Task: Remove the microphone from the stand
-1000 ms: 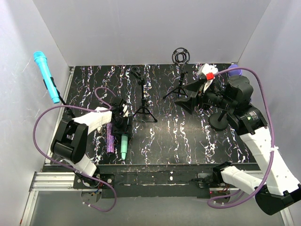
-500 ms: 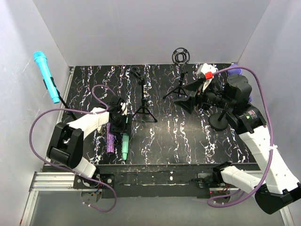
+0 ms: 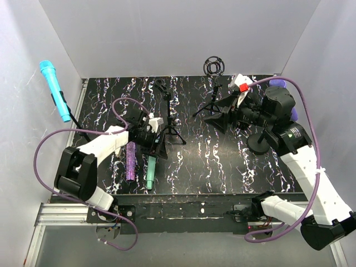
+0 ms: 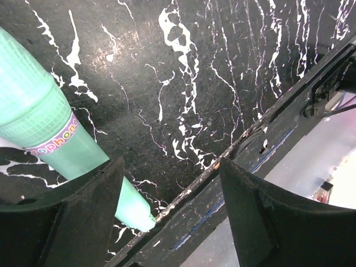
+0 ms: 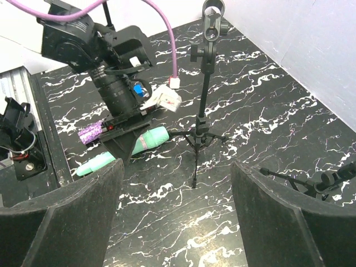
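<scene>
The turquoise microphone (image 3: 54, 89), a smooth plastic cylinder with a rounded head, sits tilted in the clip of a thin black stand (image 3: 78, 125) at the bench's left edge, near the back-left corner. Both arms are well apart from it.

The left gripper (image 4: 169, 178) hangs low near the bench's front edge, its matte black fingers (image 4: 83, 214) spread wide and clasping nothing. A mint-green microphone (image 4: 39, 117) with a gridded head and tapering handle lies flat on the black, white-veined bench (image 3: 211, 161), passing under one finger. A purple glitter microphone (image 3: 129, 161) lies just beside it.

The right gripper (image 5: 177, 183) is also spread wide and empty, facing a slender black tripod stand (image 5: 203, 100) with an empty ring clip mid-bench.
</scene>
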`<move>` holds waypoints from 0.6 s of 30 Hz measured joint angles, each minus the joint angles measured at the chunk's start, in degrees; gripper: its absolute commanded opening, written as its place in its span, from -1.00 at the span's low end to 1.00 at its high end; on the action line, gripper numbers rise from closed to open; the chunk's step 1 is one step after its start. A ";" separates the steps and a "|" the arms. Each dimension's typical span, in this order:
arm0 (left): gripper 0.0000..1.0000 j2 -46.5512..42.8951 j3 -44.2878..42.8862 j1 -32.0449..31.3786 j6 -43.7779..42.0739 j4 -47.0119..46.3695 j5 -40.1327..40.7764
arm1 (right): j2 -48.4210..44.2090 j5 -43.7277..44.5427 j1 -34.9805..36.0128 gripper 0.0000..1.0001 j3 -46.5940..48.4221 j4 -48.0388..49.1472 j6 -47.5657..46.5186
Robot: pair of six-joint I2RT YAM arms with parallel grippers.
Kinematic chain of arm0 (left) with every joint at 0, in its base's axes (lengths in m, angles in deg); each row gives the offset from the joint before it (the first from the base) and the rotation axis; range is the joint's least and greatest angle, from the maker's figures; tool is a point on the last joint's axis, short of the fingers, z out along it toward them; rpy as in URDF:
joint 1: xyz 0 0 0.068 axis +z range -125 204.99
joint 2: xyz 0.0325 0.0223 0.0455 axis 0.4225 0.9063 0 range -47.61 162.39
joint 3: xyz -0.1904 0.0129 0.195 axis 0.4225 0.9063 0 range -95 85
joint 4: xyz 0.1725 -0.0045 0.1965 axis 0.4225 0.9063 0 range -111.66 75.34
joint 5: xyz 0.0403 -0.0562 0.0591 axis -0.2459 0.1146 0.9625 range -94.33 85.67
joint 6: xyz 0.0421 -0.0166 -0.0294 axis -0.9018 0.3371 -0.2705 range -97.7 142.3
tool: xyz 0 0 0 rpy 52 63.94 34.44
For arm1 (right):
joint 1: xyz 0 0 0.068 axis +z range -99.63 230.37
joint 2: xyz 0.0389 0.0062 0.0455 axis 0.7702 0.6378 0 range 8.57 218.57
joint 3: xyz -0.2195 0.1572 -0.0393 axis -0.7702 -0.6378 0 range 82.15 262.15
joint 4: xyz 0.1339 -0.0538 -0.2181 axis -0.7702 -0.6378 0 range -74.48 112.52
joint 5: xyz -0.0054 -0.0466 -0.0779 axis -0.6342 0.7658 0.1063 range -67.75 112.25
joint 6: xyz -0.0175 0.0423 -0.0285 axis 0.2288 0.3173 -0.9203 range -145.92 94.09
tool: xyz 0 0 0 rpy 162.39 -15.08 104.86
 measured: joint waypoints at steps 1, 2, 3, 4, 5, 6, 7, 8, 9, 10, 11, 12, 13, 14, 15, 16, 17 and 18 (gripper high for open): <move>0.39 0.98 0.07 -0.02 -0.20 -0.37 -0.61 | 0.09 -0.02 0.00 0.68 0.00 0.02 0.00; 0.40 1.66 0.24 0.00 -0.28 -0.66 -0.74 | 0.13 0.00 0.00 0.68 0.00 0.00 0.00; 0.42 2.25 0.74 0.00 -0.42 -1.14 -0.52 | 0.13 0.00 0.00 0.68 0.00 0.02 0.00; 0.44 2.36 1.33 0.00 -0.48 -1.44 0.09 | 0.09 0.02 0.00 0.68 0.00 0.02 0.00; 0.46 2.36 1.92 0.00 -0.39 -1.64 1.01 | 0.02 0.02 0.00 0.68 0.00 0.02 0.00; 0.46 2.34 2.25 0.00 -0.17 -1.73 1.79 | -0.04 0.04 0.00 0.68 0.00 0.02 0.00; 0.47 2.34 2.54 -0.04 0.22 -1.95 3.43 | -0.11 0.04 0.00 0.68 0.00 0.02 -0.02; 0.47 2.36 2.80 -0.09 0.50 -2.05 5.18 | -0.22 0.04 0.00 0.68 0.00 0.00 -0.04; 0.48 2.36 2.97 -0.04 0.81 -1.97 6.95 | -0.35 0.09 0.00 0.68 -0.02 0.00 -0.07; 0.49 2.36 2.97 -0.02 1.11 -1.88 8.46 | -0.50 0.09 0.00 0.68 -0.02 0.00 -0.09; 0.50 2.36 2.97 -0.02 1.49 -1.92 10.05 | -0.66 0.13 0.00 0.68 -0.02 0.00 -0.13; 0.49 2.34 2.97 0.02 1.88 -1.90 11.65 | -0.81 0.22 0.00 0.68 -0.02 0.00 -0.24; 0.50 2.34 2.97 0.07 2.19 -1.81 13.16 | -0.96 0.24 0.00 0.68 -0.02 0.00 -0.33; 0.50 2.34 2.97 0.09 2.47 -1.75 14.23 | -1.07 0.26 0.00 0.68 -0.02 0.00 -0.46; 0.50 2.34 2.97 0.17 2.73 -1.70 15.45 | -1.11 0.26 0.00 0.67 -0.02 0.00 -0.50; 0.50 2.34 2.97 0.33 2.93 -1.66 16.44 | -1.11 0.26 0.00 0.67 -0.02 0.02 -0.59; 0.50 2.34 2.97 0.46 3.15 -1.64 17.25 | -1.09 0.26 0.00 0.67 -0.02 0.02 -0.66; 0.50 2.34 2.97 0.48 3.28 -1.66 17.66 | -1.05 0.31 0.00 0.66 -0.04 0.02 -0.68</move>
